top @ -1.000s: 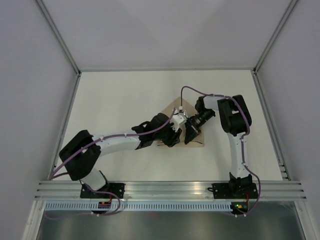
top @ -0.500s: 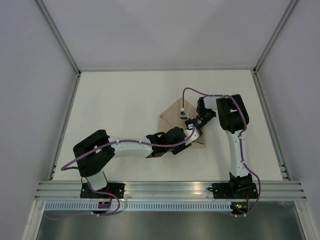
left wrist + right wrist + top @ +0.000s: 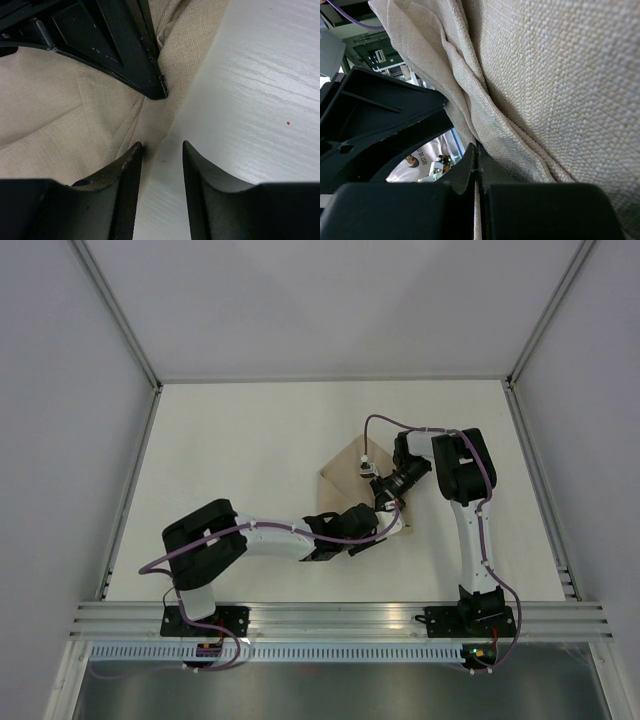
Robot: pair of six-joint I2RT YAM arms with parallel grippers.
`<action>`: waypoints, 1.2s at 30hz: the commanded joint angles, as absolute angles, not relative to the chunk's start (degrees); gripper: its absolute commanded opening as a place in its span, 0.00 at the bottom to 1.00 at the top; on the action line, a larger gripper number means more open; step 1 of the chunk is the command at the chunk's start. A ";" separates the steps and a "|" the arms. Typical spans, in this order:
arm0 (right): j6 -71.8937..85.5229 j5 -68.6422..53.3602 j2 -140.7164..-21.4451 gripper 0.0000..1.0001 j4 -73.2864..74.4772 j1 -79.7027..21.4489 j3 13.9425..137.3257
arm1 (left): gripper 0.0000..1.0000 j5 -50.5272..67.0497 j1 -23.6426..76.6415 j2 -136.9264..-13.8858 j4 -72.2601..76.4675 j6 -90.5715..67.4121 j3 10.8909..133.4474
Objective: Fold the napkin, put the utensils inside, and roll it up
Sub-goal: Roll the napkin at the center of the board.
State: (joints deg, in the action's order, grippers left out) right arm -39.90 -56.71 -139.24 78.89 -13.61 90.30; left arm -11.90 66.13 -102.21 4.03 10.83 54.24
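Tan-beige soft cloth napkin [image 3: 343, 466], folded. Black right gripper [image 3: 476, 152] clamped tight on its fold — black left gripper [image 3: 161, 148], napkin's 5 o'clock, jaws half-spread astride hem, empty.

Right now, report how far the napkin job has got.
Done: the napkin lies folded into a rough five-sided shape. In hand: the right gripper is shut on a fold of it; the left gripper stands open astride its edge. Left: no utensils in view, so placing them and rolling remain.
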 commanded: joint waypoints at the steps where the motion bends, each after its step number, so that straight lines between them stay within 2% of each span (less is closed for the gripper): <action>1: -42.71 -47.11 -144.49 0.00 69.43 -12.22 90.26 | 0.43 -11.16 66.80 -103.88 6.77 13.53 56.51; 6: -43.33 -47.37 -145.11 0.00 70.40 -12.13 90.79 | 0.39 -11.16 66.80 -106.08 8.26 14.15 57.04; 11: -43.77 -47.37 -145.55 0.00 71.19 -12.13 91.14 | 0.30 -11.78 66.80 -107.66 9.14 15.38 57.74; 19: -44.73 -47.81 -145.28 0.01 72.60 -12.13 91.85 | 0.02 -8.44 66.71 -110.47 5.72 15.21 60.11; 23: -45.52 -48.78 -144.41 0.02 73.65 -11.87 92.28 | 0.02 -3.35 65.92 -111.44 1.86 13.63 61.70; 24: -45.70 -49.30 -144.14 0.04 74.17 -11.60 92.46 | 0.02 -2.03 65.57 -111.53 0.98 12.58 62.05; 30: -44.30 -52.11 -138.00 0.37 73.57 -8.97 93.51 | 0.02 12.37 59.34 -111.97 -7.19 7.22 65.47; 36: -38.41 -54.49 -128.68 0.45 67.68 -4.58 93.69 | 0.02 24.33 53.71 -111.88 -12.29 3.09 67.67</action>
State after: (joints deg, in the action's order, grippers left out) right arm -40.05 -55.24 -134.50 76.82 -7.66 92.71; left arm 13.69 55.51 -110.24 -4.82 8.69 66.59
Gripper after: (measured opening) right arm 0.441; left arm 0.177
